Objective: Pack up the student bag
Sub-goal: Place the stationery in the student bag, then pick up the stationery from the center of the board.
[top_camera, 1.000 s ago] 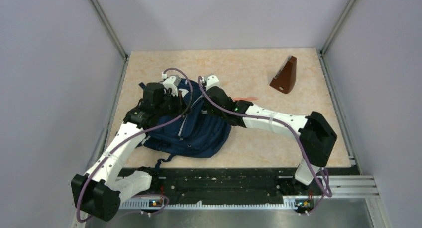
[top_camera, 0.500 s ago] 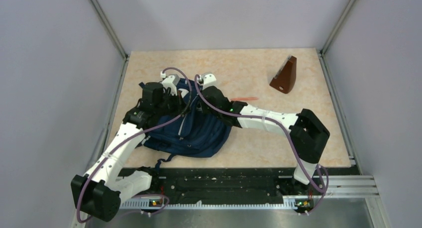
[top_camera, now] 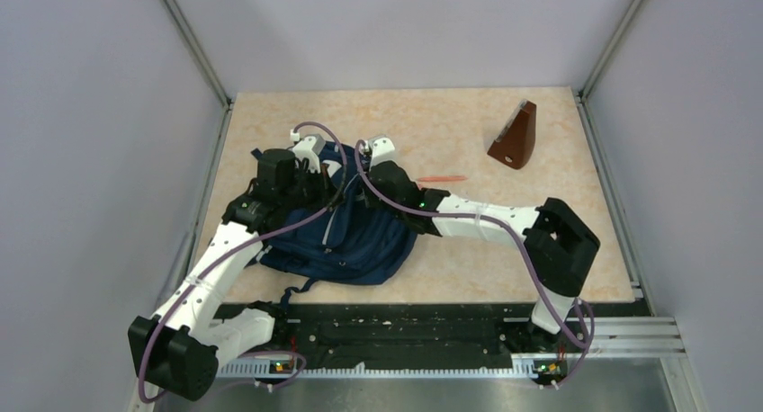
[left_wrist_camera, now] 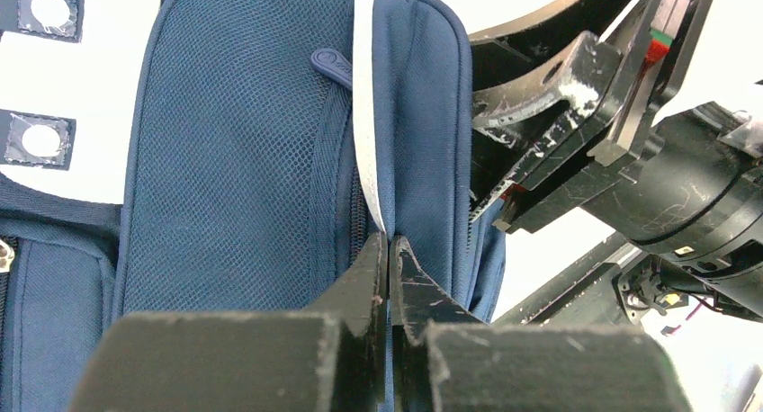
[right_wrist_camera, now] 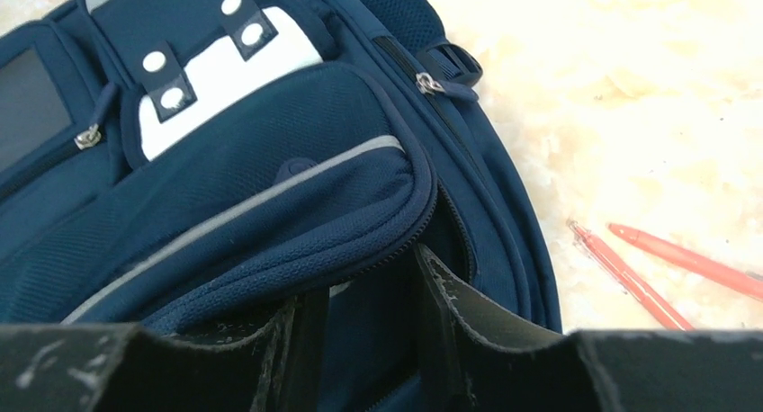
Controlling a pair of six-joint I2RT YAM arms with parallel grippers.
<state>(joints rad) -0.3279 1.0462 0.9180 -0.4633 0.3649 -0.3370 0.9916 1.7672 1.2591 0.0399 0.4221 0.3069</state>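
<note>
The left gripper (left_wrist_camera: 389,250) is pinched tight on the student bag (left_wrist_camera: 225,160) at its white trim stripe (left_wrist_camera: 364,97), next to a mesh pocket (left_wrist_camera: 236,196). The right gripper (left_wrist_camera: 538,142), jaws parted, sits in the bag's open pocket.

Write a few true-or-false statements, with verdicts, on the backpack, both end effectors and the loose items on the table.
1. The left end effector is shut on the navy blue fabric backpack, beside its grey-white trim stripe. True.
2. The brown wedge-shaped block lies inside the backpack. False: it stands on the beige table, far right, well apart from the backpack.
3. Two slim red pens lie on the table beside the backpack. True.
4. The right end effector has its fingers pressed together. False: they stand apart at the backpack's pocket edge.
</note>
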